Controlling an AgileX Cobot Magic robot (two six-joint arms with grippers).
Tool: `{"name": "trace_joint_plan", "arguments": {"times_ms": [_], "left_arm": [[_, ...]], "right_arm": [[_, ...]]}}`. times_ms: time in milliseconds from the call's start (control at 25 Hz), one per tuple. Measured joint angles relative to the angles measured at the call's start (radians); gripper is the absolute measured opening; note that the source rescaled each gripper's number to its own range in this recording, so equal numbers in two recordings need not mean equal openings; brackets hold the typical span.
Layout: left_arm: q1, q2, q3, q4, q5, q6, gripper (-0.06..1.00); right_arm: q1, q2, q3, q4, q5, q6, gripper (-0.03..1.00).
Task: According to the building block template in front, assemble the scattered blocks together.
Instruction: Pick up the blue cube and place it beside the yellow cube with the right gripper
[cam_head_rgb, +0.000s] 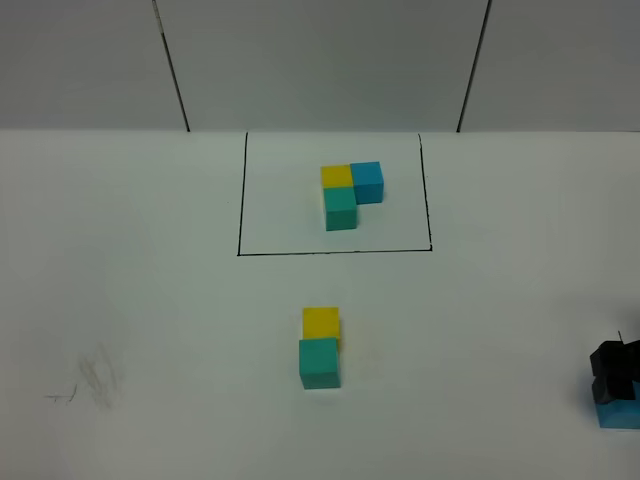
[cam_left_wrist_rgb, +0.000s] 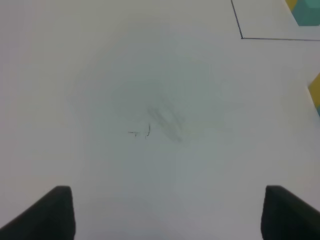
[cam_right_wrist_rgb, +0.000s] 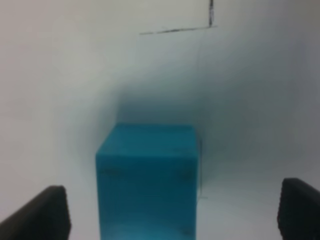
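The building block template (cam_head_rgb: 350, 192) is an L of yellow, blue and teal-green cubes inside a black outline at the table's far middle. Two of the scattered blocks touch near the centre: the yellow cube (cam_head_rgb: 321, 323) with the teal-green cube (cam_head_rgb: 319, 362) in front of it. The blue cube (cam_head_rgb: 620, 414) sits at the right edge, and in the right wrist view it (cam_right_wrist_rgb: 147, 180) stands between my right gripper's (cam_right_wrist_rgb: 170, 215) open fingers, which do not touch it. In the high view that gripper (cam_head_rgb: 613, 372) hangs just above it. My left gripper (cam_left_wrist_rgb: 167, 215) is open over bare table.
Faint pencil scuffs (cam_head_rgb: 95, 378) mark the white table at the front left, also under the left gripper as scuffs (cam_left_wrist_rgb: 160, 125). The outline's corner (cam_left_wrist_rgb: 241, 37) and an edge of the yellow cube (cam_left_wrist_rgb: 316, 90) show in the left wrist view. A grey panelled wall (cam_head_rgb: 320, 60) stands behind.
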Motion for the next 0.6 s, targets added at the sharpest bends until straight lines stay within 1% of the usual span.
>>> {"name": "trace_joint_plan", "arguments": {"times_ms": [440,520,560,600], "left_arm": [[0.000,0.000,0.000,0.000,0.000,0.000,0.65],[0.000,0.000,0.000,0.000,0.000,0.000,0.65],[0.000,0.000,0.000,0.000,0.000,0.000,0.65],[0.000,0.000,0.000,0.000,0.000,0.000,0.65]], "right_arm": [[0.000,0.106,-0.001,0.022,-0.068,-0.007,0.84],[0.000,0.115,-0.001,0.027,-0.074,-0.010,0.79],[0.000,0.116,-0.001,0.032,-0.075,-0.016,0.74],[0.000,0.118,-0.001,0.037,-0.076,-0.020,0.65]]}}
